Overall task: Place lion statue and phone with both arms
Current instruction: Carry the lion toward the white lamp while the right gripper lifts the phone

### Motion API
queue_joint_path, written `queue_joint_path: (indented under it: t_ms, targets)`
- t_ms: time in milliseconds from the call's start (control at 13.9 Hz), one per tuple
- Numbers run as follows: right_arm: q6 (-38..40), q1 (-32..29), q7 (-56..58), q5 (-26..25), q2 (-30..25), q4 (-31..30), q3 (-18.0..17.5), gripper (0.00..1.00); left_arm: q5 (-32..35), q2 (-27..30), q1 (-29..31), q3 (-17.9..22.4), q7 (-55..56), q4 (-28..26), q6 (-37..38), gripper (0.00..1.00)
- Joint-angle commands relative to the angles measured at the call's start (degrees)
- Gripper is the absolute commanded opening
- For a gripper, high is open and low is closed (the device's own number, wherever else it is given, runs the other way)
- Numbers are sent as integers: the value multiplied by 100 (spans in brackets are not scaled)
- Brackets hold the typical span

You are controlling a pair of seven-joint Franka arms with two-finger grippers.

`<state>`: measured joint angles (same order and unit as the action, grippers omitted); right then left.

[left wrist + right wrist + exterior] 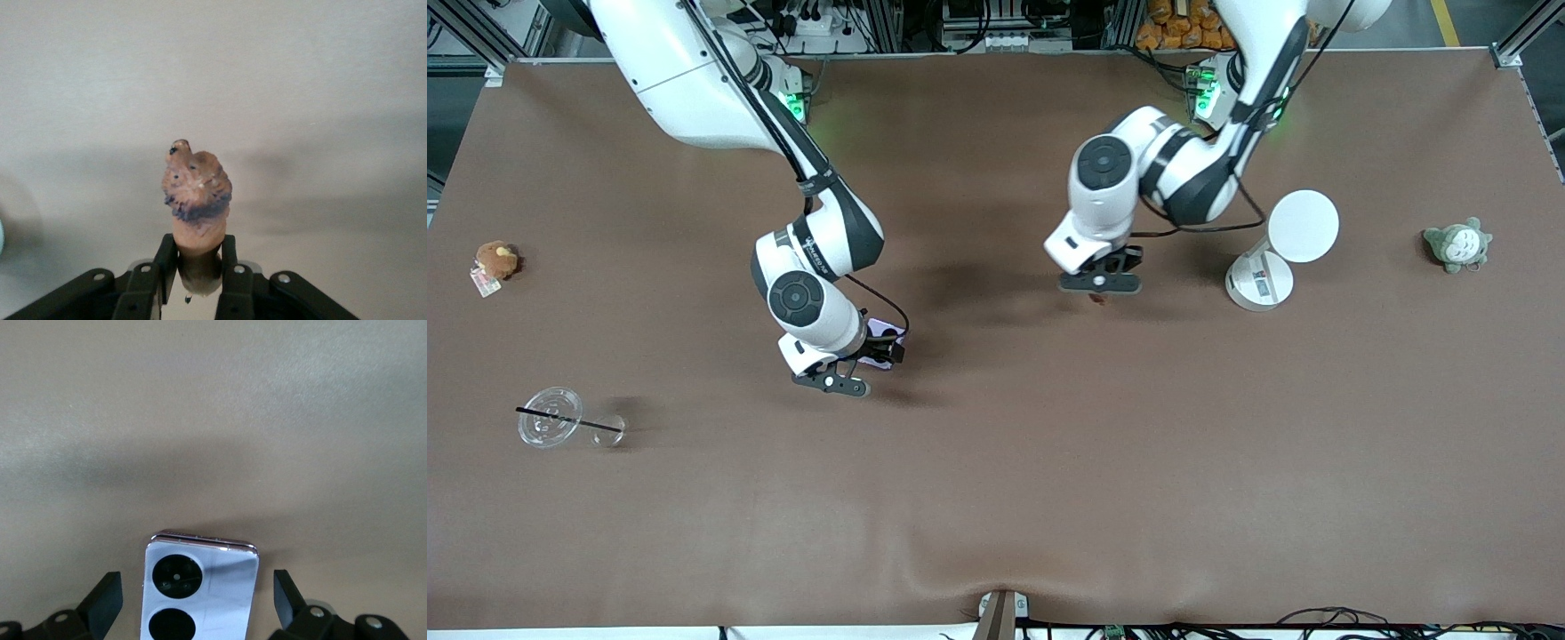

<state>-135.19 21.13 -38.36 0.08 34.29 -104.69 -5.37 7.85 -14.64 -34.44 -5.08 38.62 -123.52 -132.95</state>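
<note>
**Both grippers at their objects, mid-table**

Nearest the front camera, toward the right arm's end, a clear cup point(550, 428) with a black straw point(569, 420) lies on the table point(996, 498).

Farther in, the right gripper point(852, 373) is low over the phone point(199, 583), which lies flat, camera circles up. Its fingers point(105, 600) are spread wide, one each side of the phone and clear of its edges, so it lies centred between them with its long axis running back toward the wrist. Judging from this, closing would meet the phone's two long sides.

Farther still, toward the left arm's end, the left gripper point(1100, 284) is pinching the lion point(195, 200), fingers point(148, 283) pressed against its body, head pointing away from the wrist. It hangs clear of the table.

A white lamp-like object point(1267, 262) stands just beside it; a grey-white plush point(1456, 244) and a brown plush point(495, 260) sit at opposite ends.
</note>
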Motion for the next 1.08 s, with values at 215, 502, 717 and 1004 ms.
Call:
queue_joint_path:
  t_ms: [215,502,717,1004]
  targets:
    - [-34,154,-330,-96,148,54,36,100,103,620,228,-64,-240,-866,-249,0]
    - [-25,154,-330,-96,183,37,36,100,103,1076,964,-81,-1241,-1630,-829,0]
    - [-16,154,-330,-96,201,28,36,100,103,1068,1001,-72,-1269,-1789,-978,0]
    - [-25,154,-330,-157,271,37,54,100,103,1059,1150,-72,-1278,-1956,-1031,0]
